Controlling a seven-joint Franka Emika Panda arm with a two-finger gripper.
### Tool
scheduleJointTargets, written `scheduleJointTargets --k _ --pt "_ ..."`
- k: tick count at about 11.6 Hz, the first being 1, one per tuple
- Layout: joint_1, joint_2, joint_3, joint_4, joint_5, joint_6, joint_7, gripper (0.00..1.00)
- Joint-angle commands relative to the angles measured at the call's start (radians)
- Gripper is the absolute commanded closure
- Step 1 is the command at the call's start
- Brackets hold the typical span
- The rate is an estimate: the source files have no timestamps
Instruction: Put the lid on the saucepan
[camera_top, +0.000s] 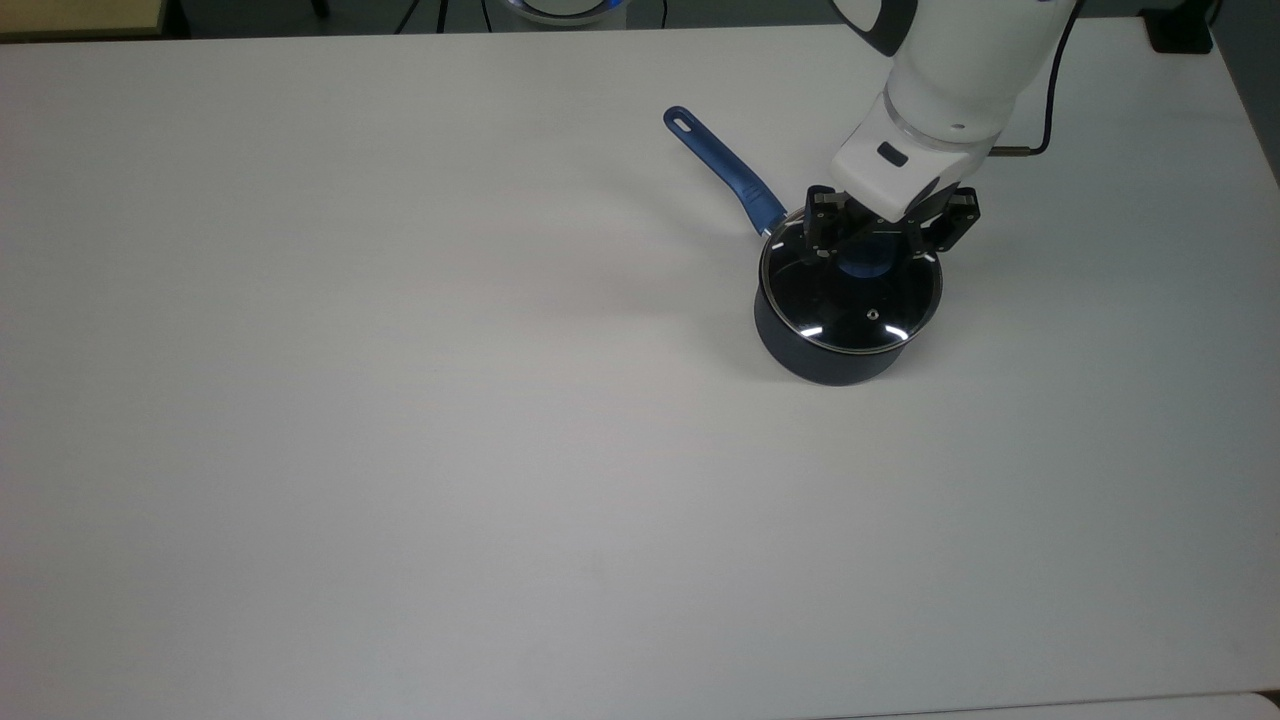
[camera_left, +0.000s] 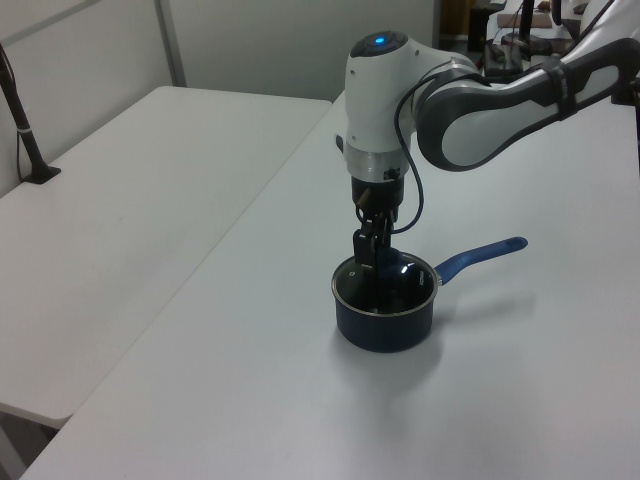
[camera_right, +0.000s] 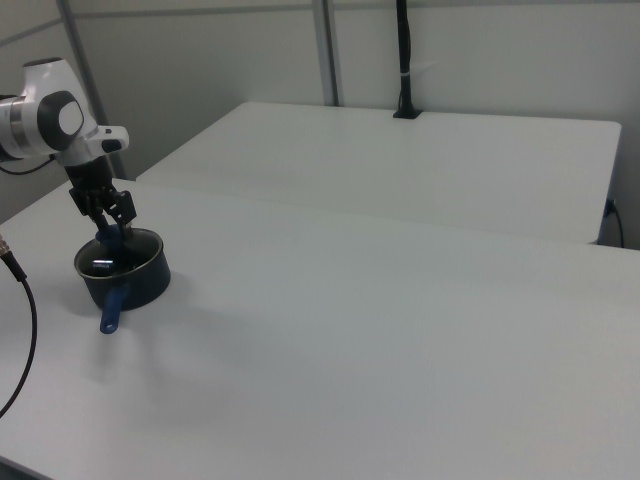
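I see the white bench (camera_top: 400, 420) and, toward the top view's right, the saucepan (camera_top: 826, 355) standing on it. Its long blue handle (camera_top: 722, 170) sticks out toward the top view's upper left. The lid (camera_top: 850, 295) looks like it sits flat on the pot now, with its metal rim going all the way round the pot's rim. I think it is in its place, because I see no gap on any side in the top view or the left view. My gripper (camera_top: 880, 235) hangs right over the blue knob (camera_top: 862, 262) in the middle of the lid. Its two fingers look spread, one on each side of the knob, and I think they are still squeezing it. So I judge the main job is done: the lid is on. What is left, I think, is small. I should let go of the knob, then lift the arm straight up and away, slowly, so a finger does not catch the knob and tip the lid off. In the right view the pot (camera_right: 124, 272) sits near the right view's left edge.
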Motion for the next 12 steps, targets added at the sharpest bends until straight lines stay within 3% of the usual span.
scheduleJointTargets --k 1,2,5,9,10,12 --pt "0.000 0.015 0.000 0.019 0.004 0.023 0.016 0.63" --pt "0.000 0.015 0.000 0.019 0.002 0.023 0.016 0.61" --pt "0.000 0.009 0.000 0.019 0.002 0.014 0.016 0.03" --pt "-0.026 -0.112 0.007 0.008 0.011 -0.119 -0.005 0.00" --pt "-0.067 -0.159 0.049 -0.016 0.008 -0.153 -0.029 0.00" --pt "-0.237 -0.257 0.186 -0.046 -0.007 -0.231 -0.051 0.00"
